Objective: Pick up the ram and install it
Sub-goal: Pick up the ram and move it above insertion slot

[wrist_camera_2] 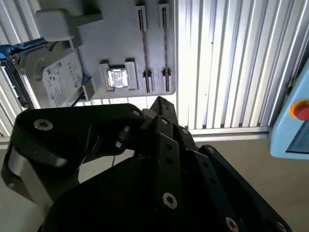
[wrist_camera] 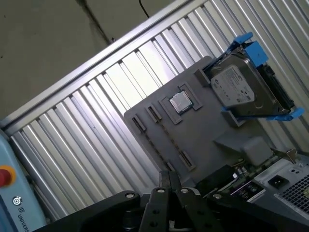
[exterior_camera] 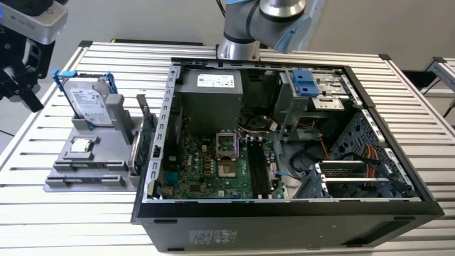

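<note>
Ram: can't tell where it sits. My gripper point(wrist_camera: 168, 180) is closed, fingertips together, hanging above the bench point(exterior_camera: 71, 213) near the gray fixture point(wrist_camera: 193, 140), which carries the hard drive point(wrist_camera: 246, 87) and CPU point(wrist_camera: 180, 102). Open PC case point(exterior_camera: 284, 224) is just beside the fixture, mid-bench.

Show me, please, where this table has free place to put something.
Bare slats of the silver ribbed table lie in front of the grey plastic parts holder. Crowded: the gap between holder and open black computer case.
</note>
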Controlling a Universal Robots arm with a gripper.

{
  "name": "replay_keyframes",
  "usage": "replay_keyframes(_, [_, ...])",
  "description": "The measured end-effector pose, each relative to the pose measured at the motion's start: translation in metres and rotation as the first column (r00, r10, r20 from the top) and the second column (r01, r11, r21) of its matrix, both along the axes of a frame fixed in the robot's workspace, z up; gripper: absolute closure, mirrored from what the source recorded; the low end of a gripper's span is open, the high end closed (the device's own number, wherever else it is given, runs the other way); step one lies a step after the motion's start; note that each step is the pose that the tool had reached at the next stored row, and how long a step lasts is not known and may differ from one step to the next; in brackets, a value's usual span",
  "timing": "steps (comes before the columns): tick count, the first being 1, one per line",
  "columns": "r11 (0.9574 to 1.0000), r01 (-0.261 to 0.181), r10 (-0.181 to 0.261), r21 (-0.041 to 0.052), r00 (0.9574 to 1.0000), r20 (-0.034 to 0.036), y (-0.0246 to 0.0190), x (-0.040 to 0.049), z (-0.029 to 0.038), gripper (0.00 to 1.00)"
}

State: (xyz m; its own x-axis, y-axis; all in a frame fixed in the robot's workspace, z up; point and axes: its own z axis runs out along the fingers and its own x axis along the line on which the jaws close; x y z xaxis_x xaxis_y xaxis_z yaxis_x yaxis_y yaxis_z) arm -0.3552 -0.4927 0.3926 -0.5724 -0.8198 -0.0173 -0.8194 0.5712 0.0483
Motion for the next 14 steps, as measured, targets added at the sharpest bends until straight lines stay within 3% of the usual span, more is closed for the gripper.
replay_keyframes(14, [0.9969,-0.079,0.079,-0.0045,0.9969,0.0064,0.0000,0.0000,0.0000,1.00])
